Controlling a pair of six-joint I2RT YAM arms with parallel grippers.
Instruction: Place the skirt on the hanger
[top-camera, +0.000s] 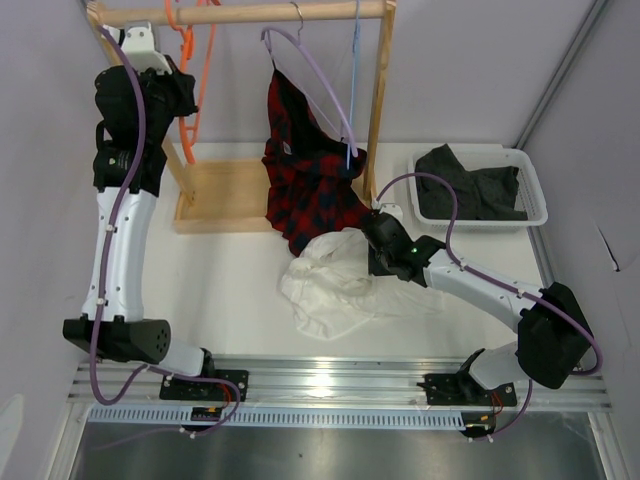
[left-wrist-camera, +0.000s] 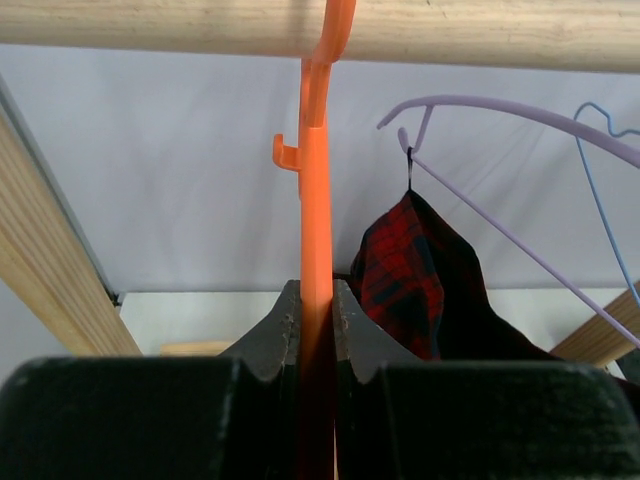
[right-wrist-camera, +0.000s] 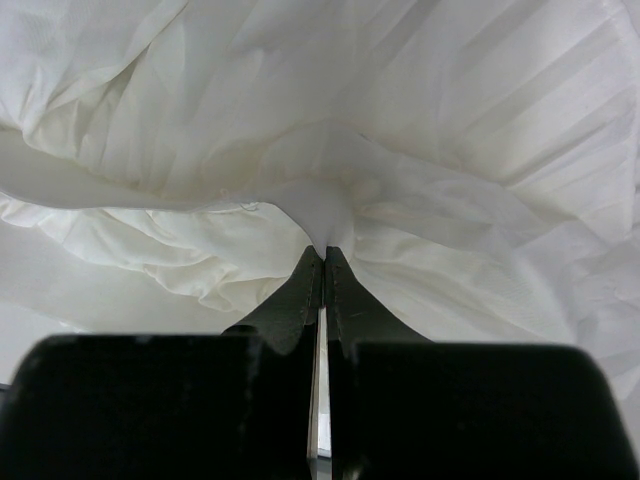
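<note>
The main risk lies with the right end effector (right-wrist-camera: 322, 255), whose jaws are shut tight on only a small pinch of the skirt (right-wrist-camera: 400, 120). The thin white fabric could slide out as it is lifted. The pinch might also catch a single layer, so that the rest trails in a heap and will not spread over a hanger arm. The skirt lies crumpled around the middle of the table (top-camera: 230, 290), a little toward the near edge, and its far side seems to touch the hem of the plaid garment (top-camera: 310, 180). Raising the skirt could drag that garment or unsettle the lilac hanger (top-camera: 322, 80) it hangs from. The left end effector (left-wrist-camera: 316, 300) is closed narrowly on the orange hanger (left-wrist-camera: 315, 200) below its hook, which sits over the wooden rod (left-wrist-camera: 150, 25) of the rack near the far left corner. The plastic is thin and smooth, so it may twist or slip in the jaws when the hook is lifted off. A swing could also strike the blue wire hanger (left-wrist-camera: 603, 200) further along the rod. The two arms are well apart, so bringing hanger and skirt together calls for a long reach from one of them. The one container, a white basket (top-camera: 535, 190) at the far right corner, holds a dark cloth (top-camera: 470, 190) and nothing else that I can make out.
</note>
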